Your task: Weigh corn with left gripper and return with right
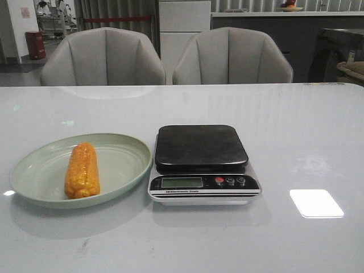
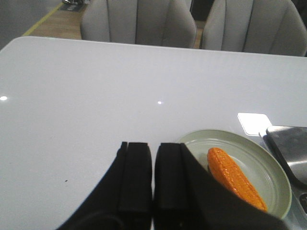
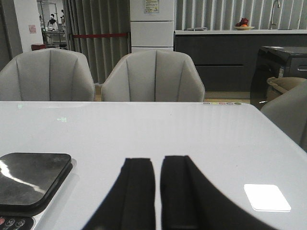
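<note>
One corn (image 1: 82, 170) on plate (image 1: 122, 161), scale (image 1: 202, 162) just beside, bare table (image 1: 307, 131) around.

Readable text: almost none from where I sit.

On the front lip of the scale (image 1: 203, 165), just under its display (image 1: 181, 182), I see a thin strip of white lettering (image 1: 182, 192) that seems to end in "Scale", though I cannot read it with confidence. The display itself shows no digits I can make out. Behind the scale, a pink notice on the far wall (image 1: 25, 12) and a paper on the white cabinet (image 3: 151, 5) are too small to read.
</note>
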